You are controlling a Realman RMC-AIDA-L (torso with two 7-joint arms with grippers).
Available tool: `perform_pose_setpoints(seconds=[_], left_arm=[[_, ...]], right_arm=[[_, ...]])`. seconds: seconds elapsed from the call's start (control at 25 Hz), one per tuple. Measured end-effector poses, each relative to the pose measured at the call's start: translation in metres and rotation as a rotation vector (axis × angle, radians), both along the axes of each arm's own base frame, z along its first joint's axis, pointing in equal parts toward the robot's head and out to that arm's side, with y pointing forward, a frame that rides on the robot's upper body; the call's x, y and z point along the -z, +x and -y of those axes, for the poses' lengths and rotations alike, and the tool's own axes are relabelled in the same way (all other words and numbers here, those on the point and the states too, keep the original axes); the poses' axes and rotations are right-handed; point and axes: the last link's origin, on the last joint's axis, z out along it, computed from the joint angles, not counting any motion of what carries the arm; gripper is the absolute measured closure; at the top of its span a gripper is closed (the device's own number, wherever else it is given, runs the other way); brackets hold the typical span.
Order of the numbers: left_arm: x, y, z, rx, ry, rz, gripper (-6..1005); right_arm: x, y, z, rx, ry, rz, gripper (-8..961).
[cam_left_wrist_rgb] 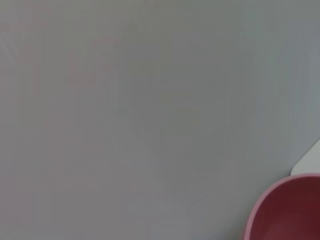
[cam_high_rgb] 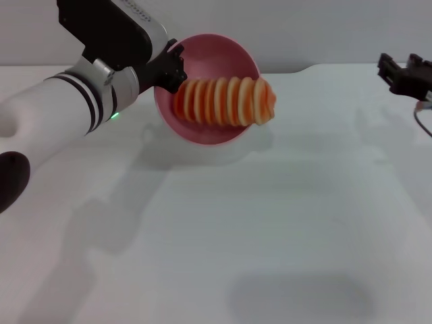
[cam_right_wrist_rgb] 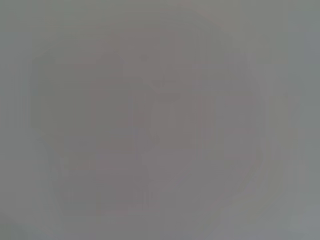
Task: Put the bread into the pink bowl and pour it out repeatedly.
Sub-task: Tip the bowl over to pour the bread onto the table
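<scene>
In the head view my left gripper (cam_high_rgb: 170,67) holds the pink bowl (cam_high_rgb: 219,54) by its left rim, lifted off the table and tipped so its opening faces the camera. The bread (cam_high_rgb: 226,101), an orange-golden ridged loaf, lies across the bowl's opening, its right end poking past the rim. The left wrist view catches only an edge of the pink bowl (cam_left_wrist_rgb: 287,210). My right gripper (cam_high_rgb: 403,73) hangs at the far right, away from the bowl; its fingers are hard to read.
A white table (cam_high_rgb: 270,223) spreads below, with a grey wall behind it. The bowl casts a shadow on the table beneath it. The right wrist view is plain grey.
</scene>
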Motion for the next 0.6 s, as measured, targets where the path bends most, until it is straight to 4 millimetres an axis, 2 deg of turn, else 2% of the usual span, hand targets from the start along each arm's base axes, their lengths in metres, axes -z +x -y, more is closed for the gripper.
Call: perform_pose_setpoints(seconds=[0.2,0.32,0.6], left_arm=[[0.001,0.000,-0.001,0.000,-0.003,-0.003,952],[0.002,0.000,-0.001,0.005,-0.005,-0.004,952],[0.004,-0.001,-0.001,0.002,-0.010,-0.009,952]], right_arm=[[-0.009,0.016,-0.004,-0.006,0.045,0.005,446],[-0.015,0.024,0.005,-0.069,0.179,0.065,446],[-0.014,0.034,0.016,-0.178,0.281,0.145,446]])
